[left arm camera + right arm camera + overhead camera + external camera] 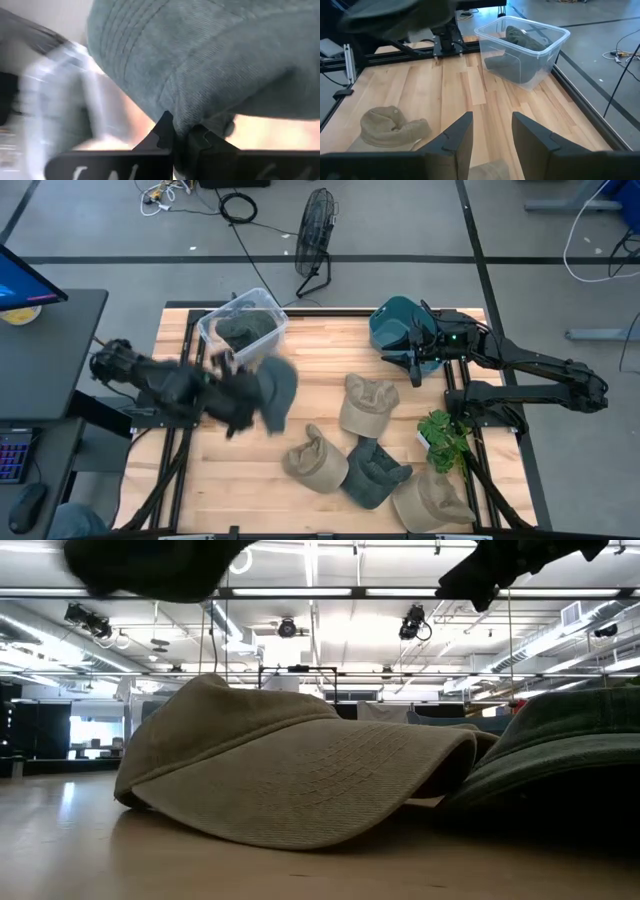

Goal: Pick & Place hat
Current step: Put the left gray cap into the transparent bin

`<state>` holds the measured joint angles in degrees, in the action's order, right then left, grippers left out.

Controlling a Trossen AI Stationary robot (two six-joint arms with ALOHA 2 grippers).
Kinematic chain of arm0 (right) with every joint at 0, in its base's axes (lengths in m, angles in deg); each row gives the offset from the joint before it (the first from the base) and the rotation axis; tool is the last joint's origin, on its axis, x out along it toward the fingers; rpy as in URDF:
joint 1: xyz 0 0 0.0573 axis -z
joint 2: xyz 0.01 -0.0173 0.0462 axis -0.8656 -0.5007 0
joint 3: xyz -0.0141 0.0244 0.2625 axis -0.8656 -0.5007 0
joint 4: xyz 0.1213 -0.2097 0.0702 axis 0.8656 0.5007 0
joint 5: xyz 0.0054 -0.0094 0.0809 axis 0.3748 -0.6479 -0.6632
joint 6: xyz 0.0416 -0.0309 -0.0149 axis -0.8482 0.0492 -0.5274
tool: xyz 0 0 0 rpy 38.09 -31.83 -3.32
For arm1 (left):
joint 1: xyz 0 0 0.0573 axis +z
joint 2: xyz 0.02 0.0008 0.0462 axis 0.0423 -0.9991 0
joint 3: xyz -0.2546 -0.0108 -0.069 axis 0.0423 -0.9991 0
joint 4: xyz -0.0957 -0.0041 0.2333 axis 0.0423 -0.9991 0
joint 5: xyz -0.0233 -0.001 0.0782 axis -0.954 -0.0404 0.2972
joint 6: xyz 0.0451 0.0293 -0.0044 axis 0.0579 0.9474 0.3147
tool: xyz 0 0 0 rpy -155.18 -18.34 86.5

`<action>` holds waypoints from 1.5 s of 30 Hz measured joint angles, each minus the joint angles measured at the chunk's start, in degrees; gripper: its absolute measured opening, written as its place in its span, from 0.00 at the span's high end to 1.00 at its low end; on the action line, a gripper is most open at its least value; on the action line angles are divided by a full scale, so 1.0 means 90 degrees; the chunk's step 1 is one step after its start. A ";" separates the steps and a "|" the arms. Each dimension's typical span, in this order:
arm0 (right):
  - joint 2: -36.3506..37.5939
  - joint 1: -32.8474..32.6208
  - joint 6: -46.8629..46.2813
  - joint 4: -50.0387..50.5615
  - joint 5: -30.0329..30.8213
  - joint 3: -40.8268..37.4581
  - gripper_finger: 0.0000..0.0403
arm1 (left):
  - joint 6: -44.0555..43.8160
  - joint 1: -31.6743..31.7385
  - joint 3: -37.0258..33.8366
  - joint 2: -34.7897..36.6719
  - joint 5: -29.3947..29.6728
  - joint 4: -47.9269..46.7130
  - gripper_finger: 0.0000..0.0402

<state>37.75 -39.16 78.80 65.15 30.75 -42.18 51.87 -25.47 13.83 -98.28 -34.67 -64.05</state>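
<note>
One grey-green hat (272,392) hangs clenched in the left claw (181,136) near the clear bin (243,328), so next comes the drop inside; the right claw (491,131) waits released over the worktop (320,365).

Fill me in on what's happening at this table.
The left gripper is shut on a grey-blue hat, holding it above the table beside the clear plastic bin, which already has a dark hat in it. The right gripper waits open at the table's far right side next to a teal bin. Two tan hats, another tan one, and a dark green hat lie on the wood.
</note>
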 joint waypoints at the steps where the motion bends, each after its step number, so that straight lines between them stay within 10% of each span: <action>1: 0.0002 -0.0001 0.0000 -0.0015 -0.0001 0.0000 0.65 | 0.0478 0.0259 0.0085 0.0005 0.0178 -0.0008 0.98; 8: 0.0001 0.0000 0.0000 -0.0050 0.0001 0.0000 0.65 | 0.3733 0.2482 0.0214 -0.0006 0.1112 0.0002 0.98; 21: 0.0000 0.0001 -0.0168 -0.0063 0.0003 0.0000 0.65 | 0.8063 0.6033 -0.0604 -0.0435 0.0651 0.1419 0.98; 33: 0.0000 0.0001 -0.0418 -0.0061 0.0002 0.0000 0.65 | 0.9452 0.6163 -0.2723 -0.0748 0.1008 0.3244 0.98; 45: 0.0000 0.0001 -0.0418 -0.0060 0.0003 0.0000 0.65 | 0.7653 0.5625 -0.3222 -0.0745 -0.0153 0.3691 0.88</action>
<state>37.75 -39.16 75.04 64.61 30.78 -42.18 120.75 25.16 -15.17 -104.98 -36.05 -30.84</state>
